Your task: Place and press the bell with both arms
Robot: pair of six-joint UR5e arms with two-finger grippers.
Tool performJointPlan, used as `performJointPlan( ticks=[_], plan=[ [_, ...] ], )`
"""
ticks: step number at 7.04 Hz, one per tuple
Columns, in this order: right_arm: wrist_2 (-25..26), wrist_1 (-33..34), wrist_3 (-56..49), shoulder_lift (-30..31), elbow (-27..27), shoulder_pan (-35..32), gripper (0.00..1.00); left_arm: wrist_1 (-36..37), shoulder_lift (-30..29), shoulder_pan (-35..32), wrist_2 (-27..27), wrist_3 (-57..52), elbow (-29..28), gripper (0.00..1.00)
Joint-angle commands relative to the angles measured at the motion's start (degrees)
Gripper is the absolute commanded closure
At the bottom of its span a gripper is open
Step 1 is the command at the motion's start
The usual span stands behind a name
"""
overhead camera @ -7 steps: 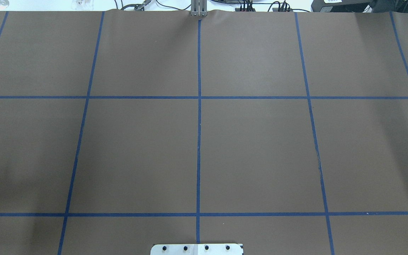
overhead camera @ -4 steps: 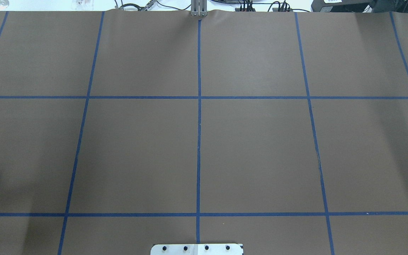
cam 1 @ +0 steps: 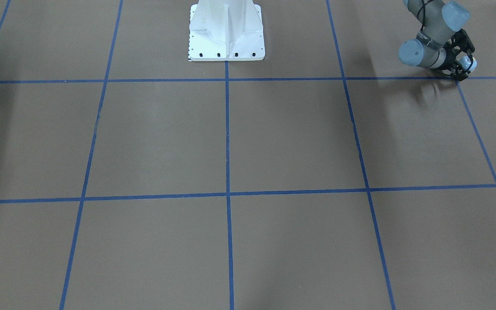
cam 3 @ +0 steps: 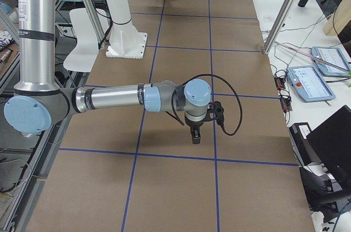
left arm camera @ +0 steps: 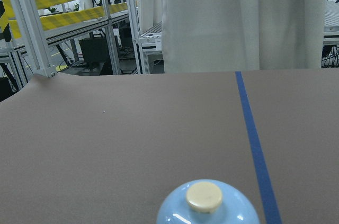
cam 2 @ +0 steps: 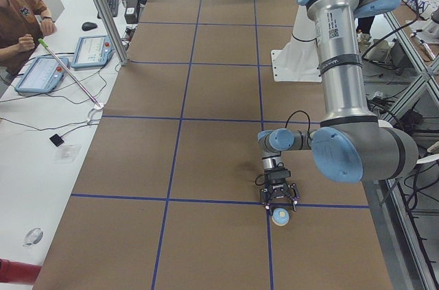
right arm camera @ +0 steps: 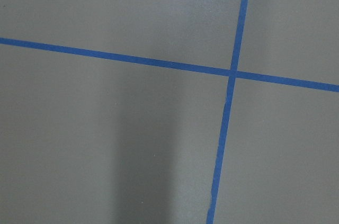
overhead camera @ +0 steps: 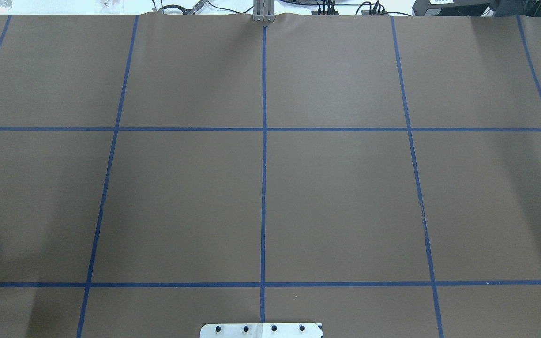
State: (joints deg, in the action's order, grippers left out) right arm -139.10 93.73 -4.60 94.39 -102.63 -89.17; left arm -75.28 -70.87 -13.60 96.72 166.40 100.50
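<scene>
The light-blue bell (left arm camera: 207, 207) with its cream button fills the bottom centre of the left wrist view. It sits between the fingers of my left gripper (cam 2: 279, 206), low over the brown table near a blue tape crossing. The exterior left view shows the bell (cam 2: 280, 218) at the gripper's tip. In the front-facing view the left gripper (cam 1: 466, 69) and the bell (cam 1: 472, 64) are at the top right. My right gripper (cam 3: 195, 136) points down over the table; I cannot tell whether it is open or shut. The right wrist view shows only table and tape.
The white pedestal (cam 1: 226, 30) stands at the robot's side of the table, and its base plate (overhead camera: 261, 330) shows in the overhead view. Blue tape lines (overhead camera: 263, 188) grid the brown cover. Tablets (cam 2: 41, 74) and a person (cam 2: 20, 16) are beside the table.
In the overhead view the light-blue joint cap at the left edge has slid a little toward the near edge. Nothing else has changed.
</scene>
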Motion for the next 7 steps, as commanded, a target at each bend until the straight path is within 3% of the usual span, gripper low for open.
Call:
performJointPlan(
  ticks=[1,7],
  plan=[
    [-0.82,0.23,0.03,0.09,-0.81,0.05,0.0,-0.13,0.46,0.24,0.14,-0.02,0.04,0.0],
    [-1.44,0.23,0.03,0.27,-0.9,-0.04,0.0,-0.04,1.87,0.59,0.14,-0.91,-0.13,0.0]
  ],
)
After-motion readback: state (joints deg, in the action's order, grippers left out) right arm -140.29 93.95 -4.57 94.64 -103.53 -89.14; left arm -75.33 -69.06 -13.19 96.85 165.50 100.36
